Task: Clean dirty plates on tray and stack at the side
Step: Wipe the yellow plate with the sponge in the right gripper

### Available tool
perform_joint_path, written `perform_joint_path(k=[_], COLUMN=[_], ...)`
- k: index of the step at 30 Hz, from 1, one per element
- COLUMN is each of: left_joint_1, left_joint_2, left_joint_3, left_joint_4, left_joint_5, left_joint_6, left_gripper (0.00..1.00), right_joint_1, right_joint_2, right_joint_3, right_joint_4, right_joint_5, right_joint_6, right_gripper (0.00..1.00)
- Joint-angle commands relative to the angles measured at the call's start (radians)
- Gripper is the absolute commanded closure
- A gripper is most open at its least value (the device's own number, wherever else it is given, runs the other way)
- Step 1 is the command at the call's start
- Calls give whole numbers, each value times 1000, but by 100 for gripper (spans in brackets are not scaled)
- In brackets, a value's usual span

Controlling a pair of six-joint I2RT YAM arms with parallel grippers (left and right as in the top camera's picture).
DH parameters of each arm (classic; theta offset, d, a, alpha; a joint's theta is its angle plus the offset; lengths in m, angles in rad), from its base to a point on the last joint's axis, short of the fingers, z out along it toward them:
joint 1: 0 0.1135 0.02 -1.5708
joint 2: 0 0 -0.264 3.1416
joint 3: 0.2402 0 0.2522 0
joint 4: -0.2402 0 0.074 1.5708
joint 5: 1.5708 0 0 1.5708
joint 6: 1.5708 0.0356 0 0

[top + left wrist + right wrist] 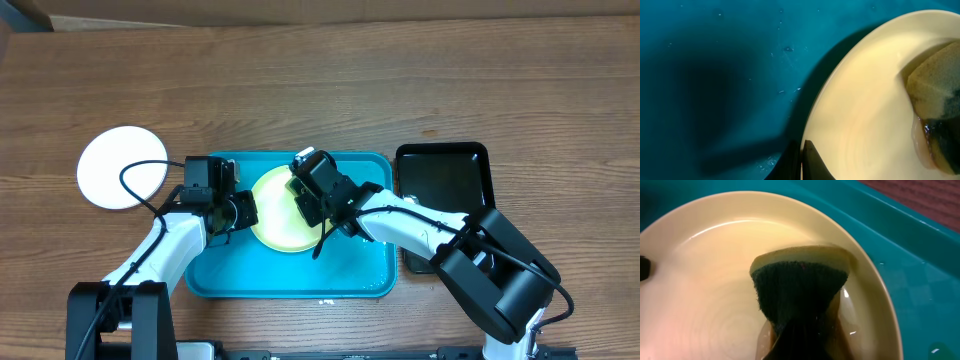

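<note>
Scrubbing midway. Overhead: yellow-green plate (270, 230) lying on turquoise tray (300, 280), left hand (243, 212) and right hand (305, 205) both working it; white plate (122, 167) sitting aside on bench (400, 80), likely done. Left wrist: left hand clamping plate rim, closed. Right wrist: right hand squeezing sponge (800, 275) tight, pressing it onto plate

Sponge (800, 280) on plate (272, 222) in tray (290, 282); second plate (110, 165) leftward on table (300, 90)
</note>
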Motion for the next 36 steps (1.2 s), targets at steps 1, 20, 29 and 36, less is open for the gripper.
perform_joint_path(k=[1,20,29,36], left_joint_1=[-7,-7,-7,-7], left_joint_2=[6,6,6,6], left_joint_3=[-9,-9,-9,-9], left_joint_4=[2,1,-2,-5], left_joint_5=[5,4,4,4], left_joint_6=[20,20,20,20], left_gripper=[96,96,96,96], right_joint_1=[14,-159,-135,-134], right_joint_2=[61,-182,-103,-53], right_joint_3=[-17,65,64,64], right_joint_4=[-2,-146,-225,-177], right_joint_5=[-167,-422,-291,-259], right_joint_6=[59,58,101,127], right_gripper=[96,96,96,96])
